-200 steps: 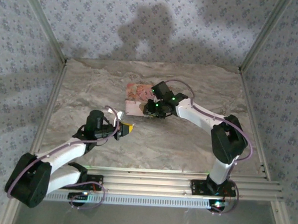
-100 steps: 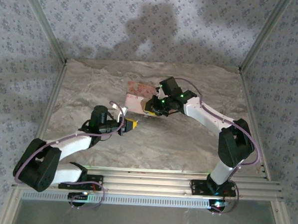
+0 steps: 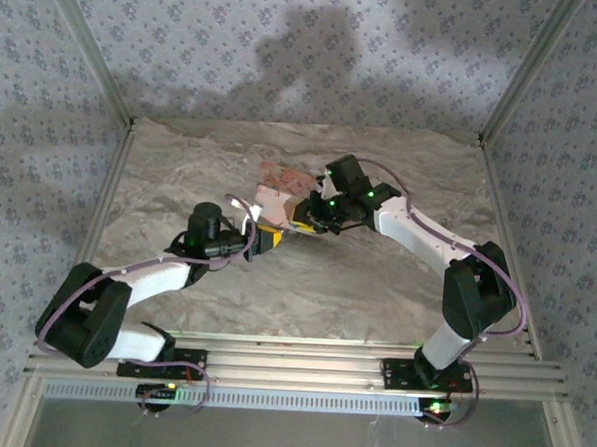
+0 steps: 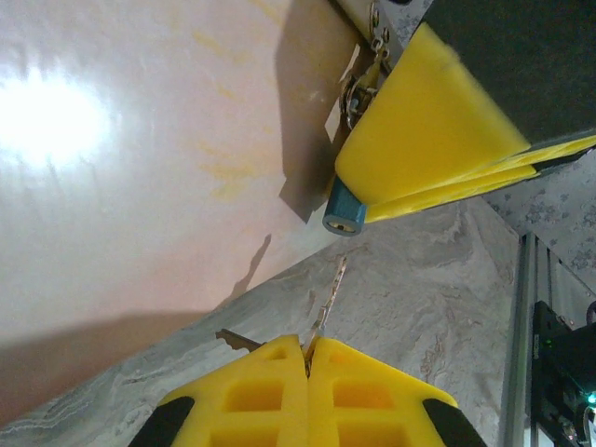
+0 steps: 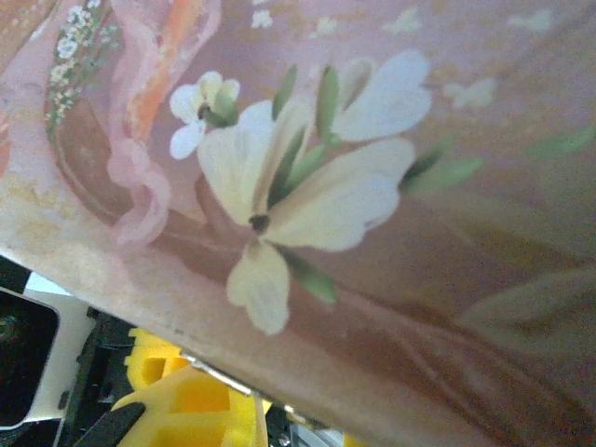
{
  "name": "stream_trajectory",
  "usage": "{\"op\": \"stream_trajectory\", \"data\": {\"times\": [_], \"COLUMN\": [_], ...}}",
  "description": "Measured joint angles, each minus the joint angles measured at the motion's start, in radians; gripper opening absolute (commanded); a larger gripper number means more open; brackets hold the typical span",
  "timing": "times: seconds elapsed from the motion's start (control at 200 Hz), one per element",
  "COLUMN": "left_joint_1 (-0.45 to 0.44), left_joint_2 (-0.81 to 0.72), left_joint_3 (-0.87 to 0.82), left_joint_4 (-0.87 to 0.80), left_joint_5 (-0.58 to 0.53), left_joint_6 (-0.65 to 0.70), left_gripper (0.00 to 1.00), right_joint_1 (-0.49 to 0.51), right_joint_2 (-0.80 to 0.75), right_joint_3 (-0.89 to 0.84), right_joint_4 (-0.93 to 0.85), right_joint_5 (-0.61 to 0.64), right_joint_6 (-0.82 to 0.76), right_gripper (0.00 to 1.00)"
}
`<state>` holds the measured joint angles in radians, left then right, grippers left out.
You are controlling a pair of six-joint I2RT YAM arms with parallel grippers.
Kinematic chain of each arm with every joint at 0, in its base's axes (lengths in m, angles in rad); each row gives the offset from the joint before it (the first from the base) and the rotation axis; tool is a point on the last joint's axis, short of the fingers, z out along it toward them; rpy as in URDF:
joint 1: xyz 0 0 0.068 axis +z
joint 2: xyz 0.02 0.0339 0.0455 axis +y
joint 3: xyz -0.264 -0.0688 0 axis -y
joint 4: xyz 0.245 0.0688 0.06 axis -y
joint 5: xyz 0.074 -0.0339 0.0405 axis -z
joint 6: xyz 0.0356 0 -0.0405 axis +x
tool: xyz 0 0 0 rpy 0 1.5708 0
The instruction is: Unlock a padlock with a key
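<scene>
**Left wrist view: key tip just short of the keyhole**

Seen from the left wrist, the left gripper (image 4: 307,346) is closed tight on the key (image 4: 328,296), and the thin blade sticks out past the fingertips toward the padlock (image 4: 343,213). The blade tip is near the padlock's round blue end but apart from it. Its line seems to run slightly past the keyhole rather than into it. For a clean entry, the blade should be brought onto the lock's axis before it is pushed. A slow, straight advance is called for, and no twist should be given until the blade is seated.

The padlock is pinched between the narrowly parted fingers of the right gripper (image 3: 303,212), just beside the edge of the pink box (image 3: 276,185). The box appears tipped up over the middle of the table (image 3: 376,278), toward the far edge.

From above, the left arm is stretched from the near left corner toward the table's middle, with the key pointed right and away. The right arm is folded in from the near right corner, its gripper turned left to meet the key.
</scene>
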<state>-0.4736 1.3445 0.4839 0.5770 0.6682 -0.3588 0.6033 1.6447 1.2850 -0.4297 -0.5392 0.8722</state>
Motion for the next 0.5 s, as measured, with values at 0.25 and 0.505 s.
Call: {"op": "stream_trajectory", "data": {"times": [0.25,0.505], "left_joint_1": [-0.008,-0.013], "left_joint_2": [0.02,0.051], "left_joint_3": [0.0,0.0], "left_joint_4": [0.015,0.055], "left_joint_5": [0.001,0.001], "left_joint_6": [0.007,0.008], "left_gripper": [0.0,0.0], "right_joint_1": [0.0,0.0], "right_joint_2": [0.0,0.0], "right_joint_3": [-0.008,-0.013], "right_joint_4": [0.017,0.027], "right_joint_5": [-0.001,-0.001], "right_joint_6": [0.008,0.011], "right_gripper": [0.0,0.0]}}
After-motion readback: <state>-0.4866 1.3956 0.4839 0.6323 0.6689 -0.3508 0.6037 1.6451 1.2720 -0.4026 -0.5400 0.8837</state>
